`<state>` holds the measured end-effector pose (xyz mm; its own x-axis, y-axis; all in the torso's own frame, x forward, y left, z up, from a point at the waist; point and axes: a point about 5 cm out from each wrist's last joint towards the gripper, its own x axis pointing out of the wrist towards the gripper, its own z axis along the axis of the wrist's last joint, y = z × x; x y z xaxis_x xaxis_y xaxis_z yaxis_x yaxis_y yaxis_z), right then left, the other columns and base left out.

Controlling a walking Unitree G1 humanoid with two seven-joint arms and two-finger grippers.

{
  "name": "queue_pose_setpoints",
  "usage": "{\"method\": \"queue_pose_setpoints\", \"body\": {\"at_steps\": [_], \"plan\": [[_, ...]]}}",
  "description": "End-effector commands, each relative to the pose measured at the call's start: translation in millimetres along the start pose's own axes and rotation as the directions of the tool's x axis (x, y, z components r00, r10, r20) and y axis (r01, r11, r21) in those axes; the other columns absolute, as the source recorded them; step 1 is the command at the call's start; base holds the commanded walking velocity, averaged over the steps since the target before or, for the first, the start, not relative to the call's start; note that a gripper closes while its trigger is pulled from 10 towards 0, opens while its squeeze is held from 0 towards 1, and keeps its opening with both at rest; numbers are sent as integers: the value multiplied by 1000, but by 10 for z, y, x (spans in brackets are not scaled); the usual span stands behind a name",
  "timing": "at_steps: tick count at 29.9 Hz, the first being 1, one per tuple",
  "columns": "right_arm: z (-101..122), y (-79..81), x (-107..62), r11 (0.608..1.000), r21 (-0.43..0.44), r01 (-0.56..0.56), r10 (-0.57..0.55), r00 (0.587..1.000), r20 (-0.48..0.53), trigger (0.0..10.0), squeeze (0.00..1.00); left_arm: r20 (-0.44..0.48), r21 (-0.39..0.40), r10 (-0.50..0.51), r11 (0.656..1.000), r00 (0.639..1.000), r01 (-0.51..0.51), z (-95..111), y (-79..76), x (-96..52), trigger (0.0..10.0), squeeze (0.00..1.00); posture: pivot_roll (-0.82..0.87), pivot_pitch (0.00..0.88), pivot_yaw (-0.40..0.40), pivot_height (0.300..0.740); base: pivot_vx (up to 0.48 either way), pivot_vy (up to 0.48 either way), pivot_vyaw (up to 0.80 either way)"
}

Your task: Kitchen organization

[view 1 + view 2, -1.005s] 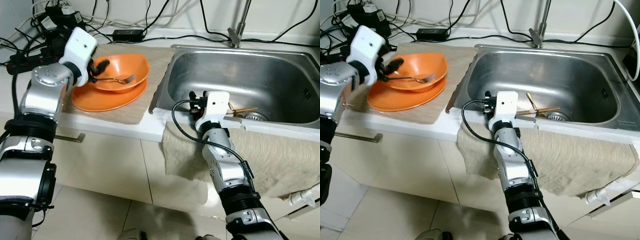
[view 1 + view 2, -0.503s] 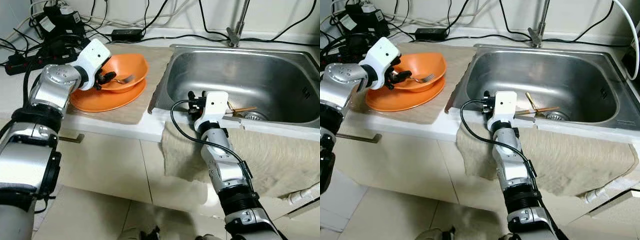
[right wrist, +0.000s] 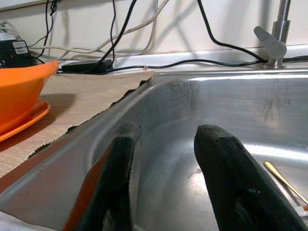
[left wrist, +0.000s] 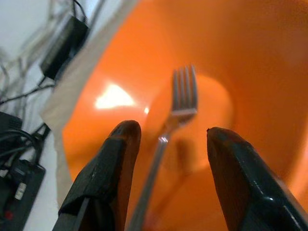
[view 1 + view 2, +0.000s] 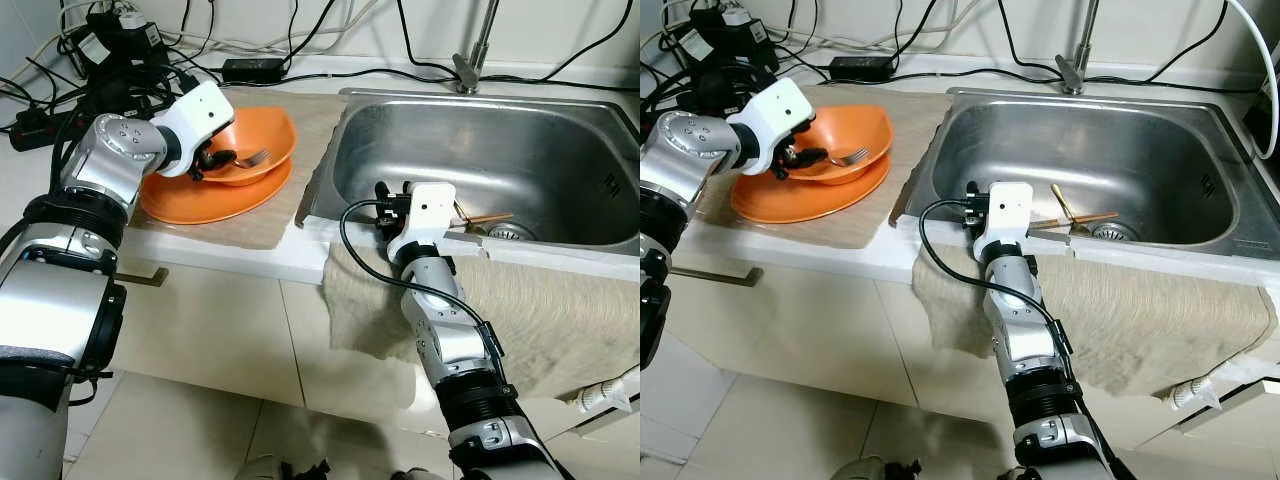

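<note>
I have the left gripper at the near rim of the orange bowl, and its 2 fingers stand apart, fairly wide, with nothing held between them. The fork lies inside the bowl, and in the left wrist view its handle runs straight into the gap between the fingers while the tines point away from the pincer, toward the far wall of the bowl. So the long axis of the fork is almost in line with the pincer's own direction, not across it; I judge that closing now would catch the handle from its 2 sides, if the fingers are low enough. I cannot tell from these pictures whether the handle is already at the level of the fingertips or a little below them. The bowl sits on an orange plate, which rests on a beige mat beside the sink. The left arm is clearly the nearer one for the fork. The right gripper is well apart from it, at the front edge of the sink, with its 2 fingers open and empty, looking into the basin, where a gold utensil and wooden chopsticks lie near the drain, to the right of that pincer.
</note>
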<state>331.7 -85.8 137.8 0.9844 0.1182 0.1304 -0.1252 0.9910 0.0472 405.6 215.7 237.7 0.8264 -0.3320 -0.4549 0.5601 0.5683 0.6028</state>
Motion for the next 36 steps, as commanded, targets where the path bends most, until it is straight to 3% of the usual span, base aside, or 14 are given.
{"method": "queue_pose_setpoints", "body": {"at_steps": [1,8,36], "plan": [[-47,34,-6,1000,-5,-9,9,1000,-25,10000,0,3,35,14,999,1000,-14,80,100,-57,10000,0,51,14,102,740,0,0,0],[-53,27,-2,1000,-9,-12,11,1000,-27,10000,0,-60,61,6,998,998,-2,9,116,-74,10000,0,47,6,97,740,0,0,0],[-84,6,-21,1000,-14,-1,1,999,-37,10000,0,-123,119,-73,989,990,87,-45,-11,-3,10000,0,36,3,102,740,0,0,0]]}}
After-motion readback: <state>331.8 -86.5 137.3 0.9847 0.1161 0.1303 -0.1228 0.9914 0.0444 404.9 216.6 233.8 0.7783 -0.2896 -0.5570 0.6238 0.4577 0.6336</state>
